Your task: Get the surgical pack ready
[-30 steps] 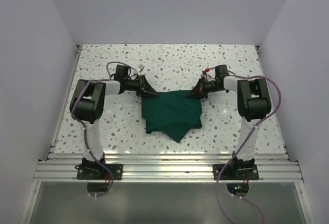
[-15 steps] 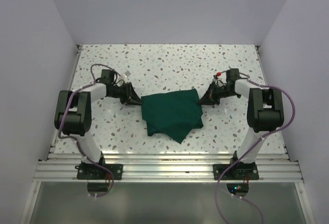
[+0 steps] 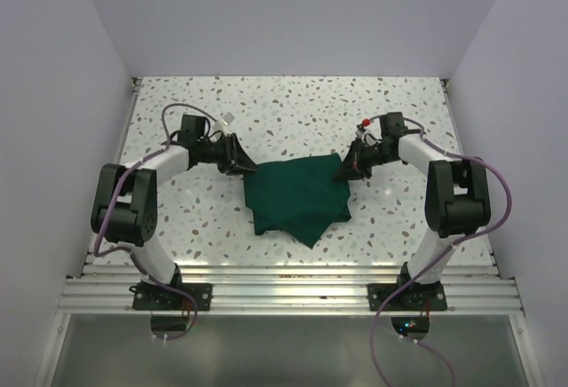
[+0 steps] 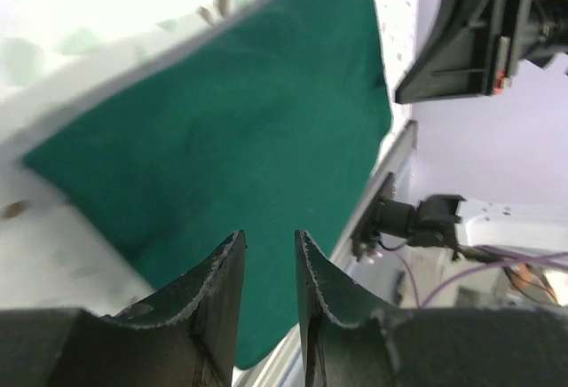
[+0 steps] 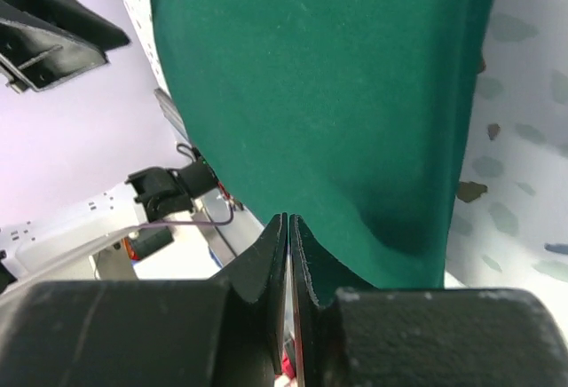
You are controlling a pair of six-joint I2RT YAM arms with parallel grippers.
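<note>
Top external view takes in the whole layout. The left gripper [image 3: 251, 169] reaches in from the left, the drape [image 3: 297, 199] lies folded in the middle of the speckled table [image 3: 293, 107], and the right gripper [image 3: 343, 176] reaches in from the right. The left tip sits at the drape's far-left corner and the right tip at its far-right corner. A pointed corner of cloth aims at the near edge. From up here both grippers are only dark wedges, so I cannot tell how the jaws stand or whether either tip touches the cloth.

Left wrist view settles that for its own side. The jaws stand apart with a narrow gap, and green cloth shows through the gap, lying beyond the tips and spreading away across the table. The right gripper appears at the top right of this view, past the cloth's other side.

Right wrist view shows its jaws pressed together, with only a thin line between them. The drape fills most of the view beyond the tips, and one edge of it runs just beside the right-hand jaw. I cannot tell whether any fabric is pinched in that line.
</note>
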